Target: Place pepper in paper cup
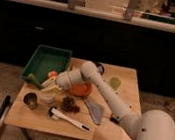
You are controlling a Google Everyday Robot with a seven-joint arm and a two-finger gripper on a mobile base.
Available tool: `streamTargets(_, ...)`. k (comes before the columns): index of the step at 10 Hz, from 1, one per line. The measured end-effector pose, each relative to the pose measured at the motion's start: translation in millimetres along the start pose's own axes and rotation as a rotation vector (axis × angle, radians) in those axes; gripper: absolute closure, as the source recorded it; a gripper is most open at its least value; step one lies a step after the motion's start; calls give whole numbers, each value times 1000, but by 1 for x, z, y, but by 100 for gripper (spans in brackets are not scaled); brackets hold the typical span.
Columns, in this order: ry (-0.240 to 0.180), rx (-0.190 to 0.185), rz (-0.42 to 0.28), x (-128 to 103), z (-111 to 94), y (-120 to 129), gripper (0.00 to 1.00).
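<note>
A green pepper point(33, 80) shows at the front edge of the green tray, just left of my gripper point(49, 84). I cannot tell whether the gripper holds it or is only beside it. The pale paper cup point(48, 97) stands upright on the wooden table directly below and in front of the gripper. My white arm reaches in from the lower right across the table's middle and hides part of the surface behind it.
A green tray point(47, 61) sits at the back left, with an orange round thing point(53, 73) at its corner. On the table point(116, 130) are an orange bowl point(81, 89), a green cup point(114, 83), a dark cup point(31, 100), a brown clump point(68, 103), a white-handled tool point(69, 118) and a grey cloth point(94, 111).
</note>
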State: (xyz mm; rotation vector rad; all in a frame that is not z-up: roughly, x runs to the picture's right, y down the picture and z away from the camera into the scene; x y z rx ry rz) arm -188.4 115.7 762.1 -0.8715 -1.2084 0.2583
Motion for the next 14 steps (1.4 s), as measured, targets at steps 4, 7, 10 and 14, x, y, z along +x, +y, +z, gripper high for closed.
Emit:
streamTargets(4,-26,16,23,8,-15,4,38)
streamTargets(7,-57,0,23,11,-13,8,20)
streamTargets(10,-62,-1,21,10,-13,9,20)
streamTargets(14,-68,2,16,10,-12,10,20)
